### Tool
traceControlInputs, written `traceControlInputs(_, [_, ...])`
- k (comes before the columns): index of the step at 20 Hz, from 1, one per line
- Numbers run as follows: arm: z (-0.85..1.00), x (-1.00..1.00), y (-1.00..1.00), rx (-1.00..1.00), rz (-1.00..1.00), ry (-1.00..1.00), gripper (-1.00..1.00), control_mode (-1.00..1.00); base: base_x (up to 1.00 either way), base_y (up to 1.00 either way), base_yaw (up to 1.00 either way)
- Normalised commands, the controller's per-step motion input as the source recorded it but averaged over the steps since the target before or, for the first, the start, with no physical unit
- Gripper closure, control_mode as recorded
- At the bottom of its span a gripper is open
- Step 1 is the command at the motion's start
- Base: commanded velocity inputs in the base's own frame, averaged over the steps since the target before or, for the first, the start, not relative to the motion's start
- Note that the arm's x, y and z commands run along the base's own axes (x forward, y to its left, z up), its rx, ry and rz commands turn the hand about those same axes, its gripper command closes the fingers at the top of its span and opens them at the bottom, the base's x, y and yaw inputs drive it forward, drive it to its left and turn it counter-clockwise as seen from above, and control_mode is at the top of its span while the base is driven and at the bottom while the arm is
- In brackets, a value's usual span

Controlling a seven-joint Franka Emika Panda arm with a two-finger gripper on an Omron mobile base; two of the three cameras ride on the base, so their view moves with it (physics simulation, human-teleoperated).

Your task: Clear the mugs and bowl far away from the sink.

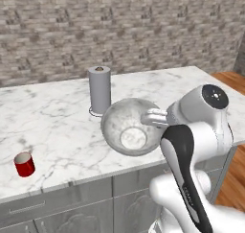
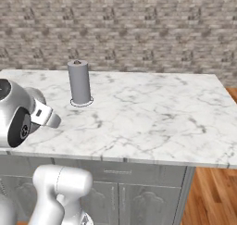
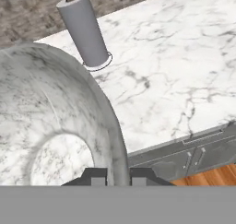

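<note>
— Where's the bowl (image 1: 128,127)?
— Tilted above the marble counter (image 1: 57,126), its rim pinched in the tool (image 3: 118,176).
— How will it handle?
— Stiff, probably slick and wide; the rim's the only hold.

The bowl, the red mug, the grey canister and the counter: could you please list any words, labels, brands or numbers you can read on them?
None: no readable text anywhere.
The bowl, gripped at its rim by the gripper: mottled silver, no marking.
The red mug: plain.
The grey canister: plain.
The marble counter and cabinet fronts: veining and relief, no lettering.
</note>
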Motion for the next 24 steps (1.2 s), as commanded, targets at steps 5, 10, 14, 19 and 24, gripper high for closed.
traceControlInputs(5, [-0.39,0.49,0.00,0.00,0.01,0.16,1.00,-1.00,0.00,0.00,0.00])
traceControlInputs(10, [-0.24,0.33,-0.02,0.00,0.03,0.03,1.00,-1.00,0.00,0.00,0.00])
traceControlInputs(14, [-0.26,0.48,-0.01,0.00,0.01,0.00,1.00,-1.00,0.00,0.00,0.00])
traceControlInputs(19, [-0.50,0.84,0.00,0.00,0.00,0.00,1.00,-1.00,0.00,0.00,0.00])
traceControlInputs(24, [-0.59,0.99,0.00,0.00,0.01,0.00,1.00,-1.00,0.00,0.00,0.00])
